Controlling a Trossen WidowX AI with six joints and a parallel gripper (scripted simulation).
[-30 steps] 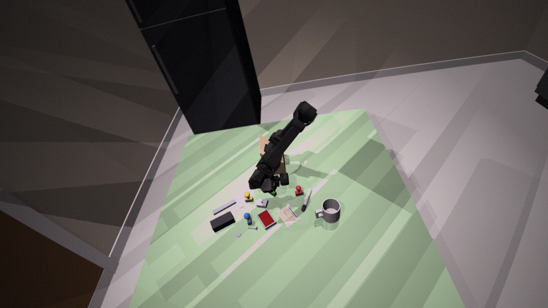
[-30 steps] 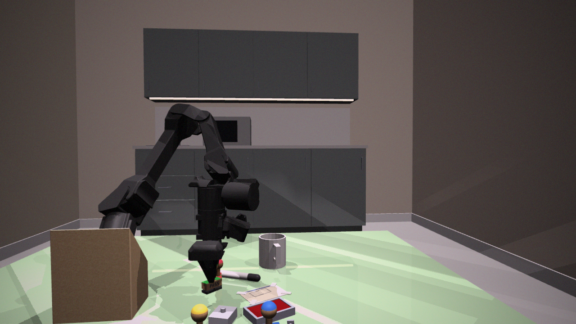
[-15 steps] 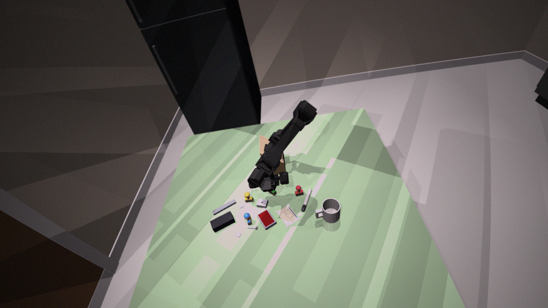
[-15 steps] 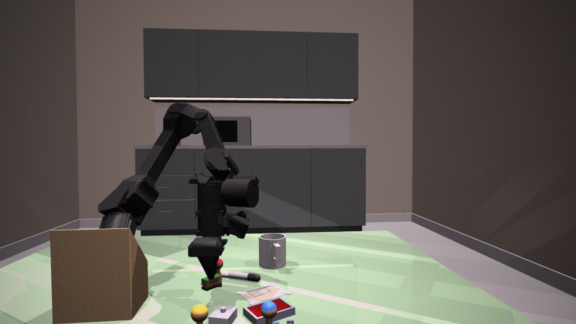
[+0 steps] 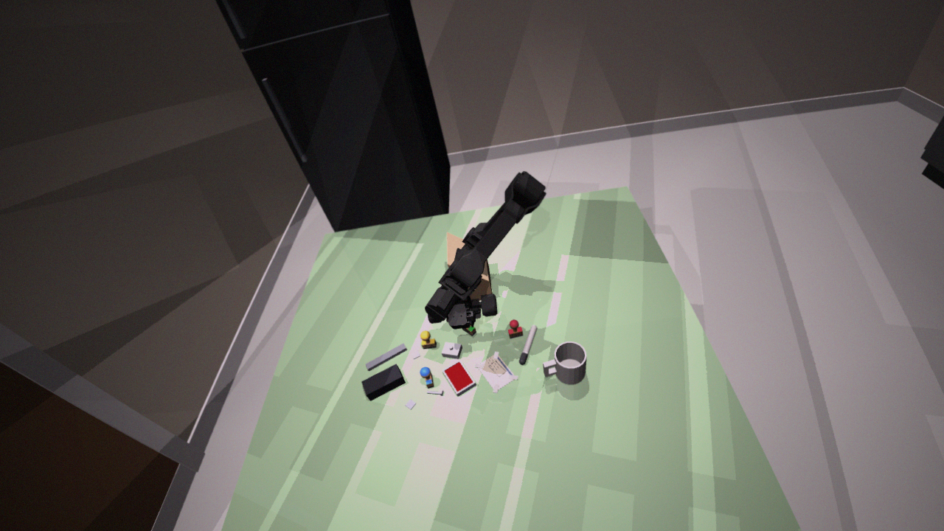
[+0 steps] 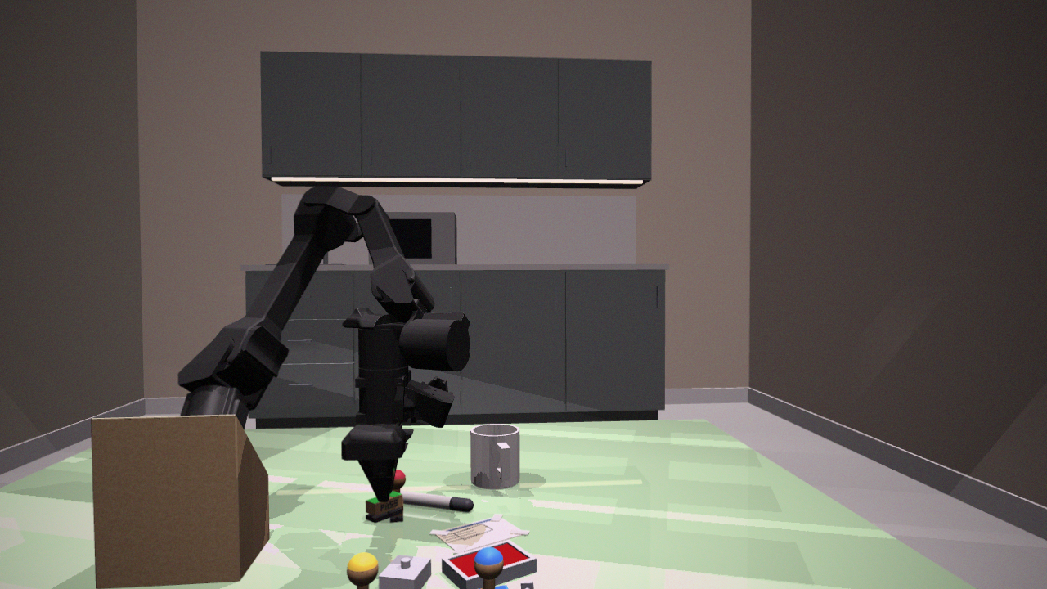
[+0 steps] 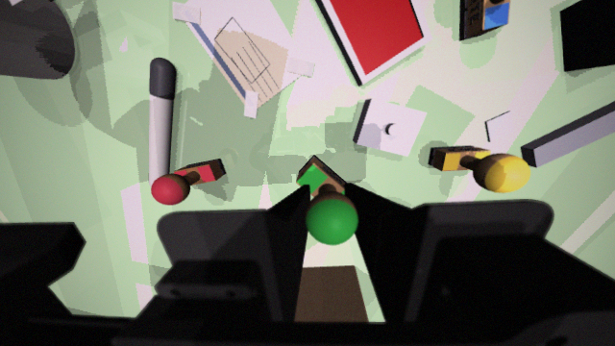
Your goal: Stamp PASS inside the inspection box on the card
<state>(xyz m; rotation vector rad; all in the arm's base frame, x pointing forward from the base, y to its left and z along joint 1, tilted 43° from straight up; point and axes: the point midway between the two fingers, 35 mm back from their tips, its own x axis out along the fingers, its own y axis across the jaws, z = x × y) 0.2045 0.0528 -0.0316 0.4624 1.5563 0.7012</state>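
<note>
My gripper point(image 5: 470, 326) point(image 6: 384, 492) point(image 7: 327, 190) is shut on the handle of the green PASS stamp point(image 5: 472, 328) point(image 6: 384, 505) point(image 7: 332, 221). It holds the stamp upright, low over the green bench. The red ink pad point(image 5: 459, 377) point(image 6: 462, 564) point(image 7: 380, 29) lies ahead of the stamp. The card point(image 5: 498, 370) point(image 6: 472, 533) point(image 7: 250, 58), with its outlined inspection box point(image 7: 230, 23), lies taped down beside the pad. No print shows in the box.
A red stamp point(image 5: 514, 327) point(image 7: 168, 188), a yellow stamp point(image 5: 428, 338) point(image 6: 362, 568) point(image 7: 500, 170) and a blue stamp point(image 5: 427, 375) point(image 6: 488, 560) stand nearby. So do a grey block point(image 5: 451, 349) point(image 7: 391, 127), a marker point(image 5: 528, 344) point(image 6: 439, 501) point(image 7: 160, 125), a mug point(image 5: 569, 361) point(image 6: 495, 456) and a cardboard box point(image 6: 168, 497).
</note>
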